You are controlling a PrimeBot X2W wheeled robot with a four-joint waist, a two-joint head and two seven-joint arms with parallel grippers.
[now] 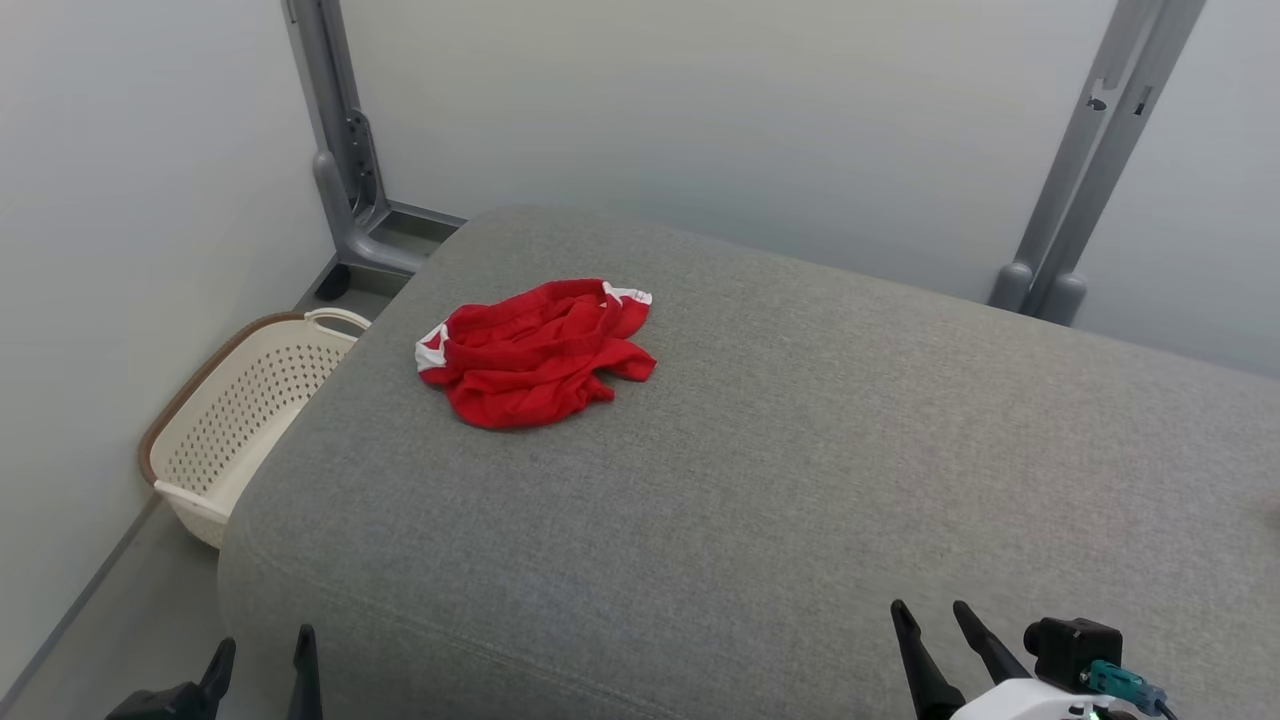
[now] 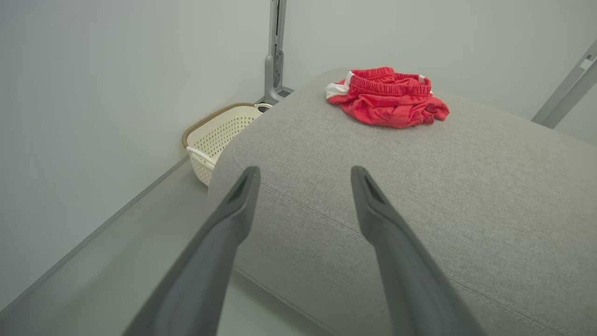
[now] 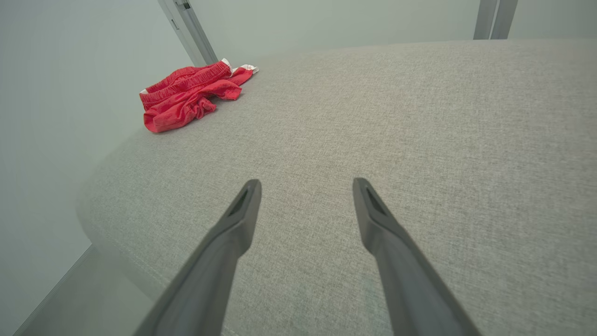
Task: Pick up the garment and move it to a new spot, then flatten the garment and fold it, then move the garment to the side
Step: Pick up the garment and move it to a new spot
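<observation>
Step one, pickup not yet begun. Red garment (image 1: 540, 350) lies crumpled on the far left of the grey cushion (image 1: 800, 450), on the basket (image 1: 250, 400) side. My left fingers (image 1: 304, 675) and right fingers (image 1: 915, 650) are spread apart, empty, at the near edge. Next, probably: reach forward-left and pinch a raised fold.

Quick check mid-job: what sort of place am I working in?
Probably a staged laundry-folding station: a grey padded surface holding crumpled red shorts, a perforated laundry basket beside it, plain walls.
</observation>
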